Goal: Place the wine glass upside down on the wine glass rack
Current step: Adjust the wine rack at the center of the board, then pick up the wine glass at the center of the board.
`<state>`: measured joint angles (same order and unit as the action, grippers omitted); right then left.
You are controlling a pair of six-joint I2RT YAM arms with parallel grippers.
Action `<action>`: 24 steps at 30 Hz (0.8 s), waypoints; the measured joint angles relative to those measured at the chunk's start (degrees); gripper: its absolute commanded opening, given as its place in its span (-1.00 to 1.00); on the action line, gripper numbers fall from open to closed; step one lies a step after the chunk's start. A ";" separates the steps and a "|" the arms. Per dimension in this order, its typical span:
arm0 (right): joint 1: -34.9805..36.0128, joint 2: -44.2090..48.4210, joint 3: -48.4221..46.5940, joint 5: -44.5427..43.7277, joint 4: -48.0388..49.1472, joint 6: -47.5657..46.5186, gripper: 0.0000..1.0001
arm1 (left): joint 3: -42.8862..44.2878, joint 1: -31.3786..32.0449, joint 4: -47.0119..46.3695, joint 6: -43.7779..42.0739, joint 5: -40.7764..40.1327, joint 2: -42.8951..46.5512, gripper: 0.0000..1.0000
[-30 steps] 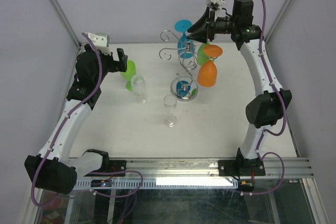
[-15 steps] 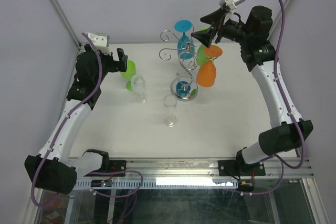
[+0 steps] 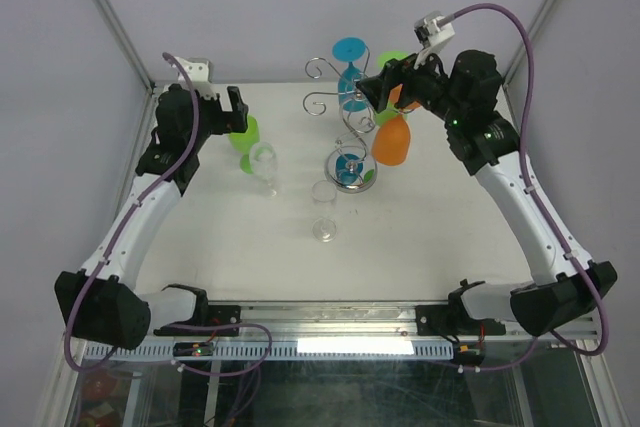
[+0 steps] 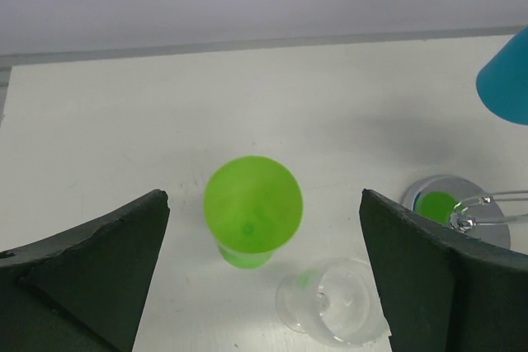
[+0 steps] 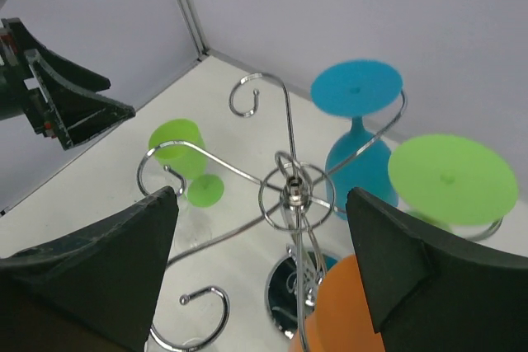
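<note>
The chrome wine glass rack stands at the back middle of the table. Three glasses hang upside down from its arms: a blue one, a green one and an orange one. My right gripper hovers open and empty over the rack's hub, with nothing between its fingers. A green wine glass stands on the table to the left beside a clear one. Another clear glass stands upright nearer the front. My left gripper hangs open above the green glass.
The rack's free scroll arms curl out toward the left and front. Its round base sits just right of the clear glass. Grey walls close in the back and both sides.
My right gripper has opened wide and turned above the rack's top, while its elbow swung out to the right. The orange glass stays hanging. The left wrist shifted slightly toward the back.
</note>
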<state>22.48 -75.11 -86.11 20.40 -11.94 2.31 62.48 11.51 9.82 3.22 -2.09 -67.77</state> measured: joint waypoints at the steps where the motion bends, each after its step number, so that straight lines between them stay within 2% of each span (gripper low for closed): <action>1: 0.42 0.55 1.14 -1.20 -0.63 0.83 0.72 | 1.05 0.00 1.05 0.59 -0.33 -1.53 0.98; 8: 1.38 5.11 10.16 -6.05 -3.17 3.87 0.73 | 9.75 0.00 7.74 5.01 -3.85 -13.44 0.98; 18: 1.40 8.79 12.90 -7.43 -3.04 4.24 0.74 | 20.85 0.00 14.32 9.97 -8.04 -29.07 0.98; 24: 1.40 8.90 13.46 -7.58 -2.21 4.09 0.74 | 22.25 0.04 16.63 11.63 -10.10 -33.44 0.98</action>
<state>23.88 -66.22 -72.64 12.82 -14.15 6.39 84.73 11.55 26.46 14.85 -12.19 -101.21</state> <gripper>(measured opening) 0.871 0.990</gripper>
